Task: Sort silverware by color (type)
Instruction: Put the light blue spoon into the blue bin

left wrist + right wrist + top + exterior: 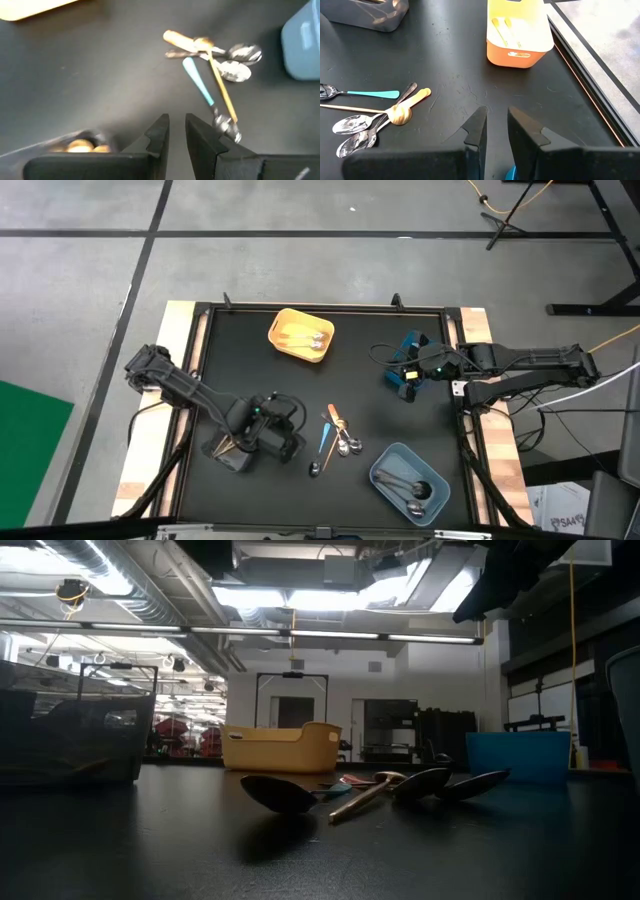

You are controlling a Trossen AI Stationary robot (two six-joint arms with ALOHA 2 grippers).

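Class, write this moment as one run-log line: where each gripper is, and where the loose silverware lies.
left gripper: empty, beside clear bin | right gripper: empty, above blue bin | loose silverware: table centre

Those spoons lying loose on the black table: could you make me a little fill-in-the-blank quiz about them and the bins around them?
1. The loose spoons lie in a small pile between the left gripper and the ____ bin, which holds dark utensils.
2. One loose spoon has a light-____ handle.
3. The yellow bin already holds ____ utensils.
4. Neither the left gripper nor the right gripper is holding a ____.

Missing words: grey-blue; blue; two; spoon
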